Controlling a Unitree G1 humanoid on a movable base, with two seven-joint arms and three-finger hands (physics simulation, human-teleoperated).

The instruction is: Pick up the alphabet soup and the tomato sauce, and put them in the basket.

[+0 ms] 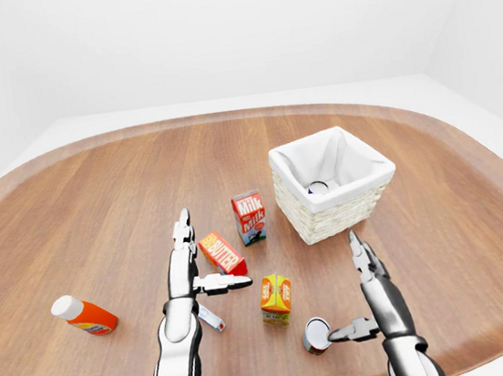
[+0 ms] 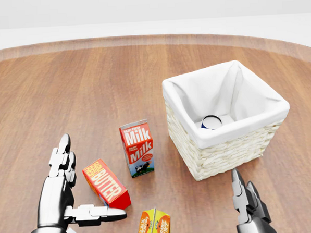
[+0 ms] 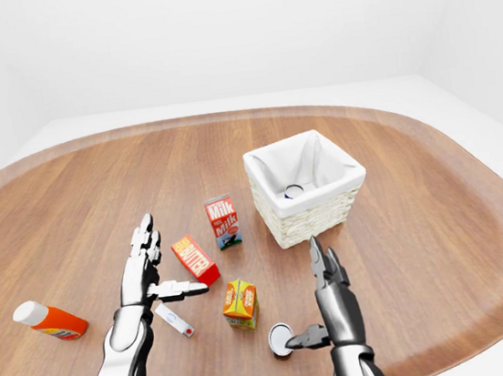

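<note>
1. Our right hand (image 1: 367, 288) hovers, fingers spread, thumb beside a can standing upright.
2. Our left hand (image 1: 188, 269) is open.
3. Another can (image 2: 211, 122) sits inside the basket (image 2: 235, 149).

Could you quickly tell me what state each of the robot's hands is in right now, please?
Left hand: open, fingers spread above the table, holding nothing.
Right hand: open, thumb reaching toward the can standing on the table, not gripping it.

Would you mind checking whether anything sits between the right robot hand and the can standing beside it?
Nothing visible does: the right robot hand is open, its thumb reaching toward the can standing upright on the table.
</note>
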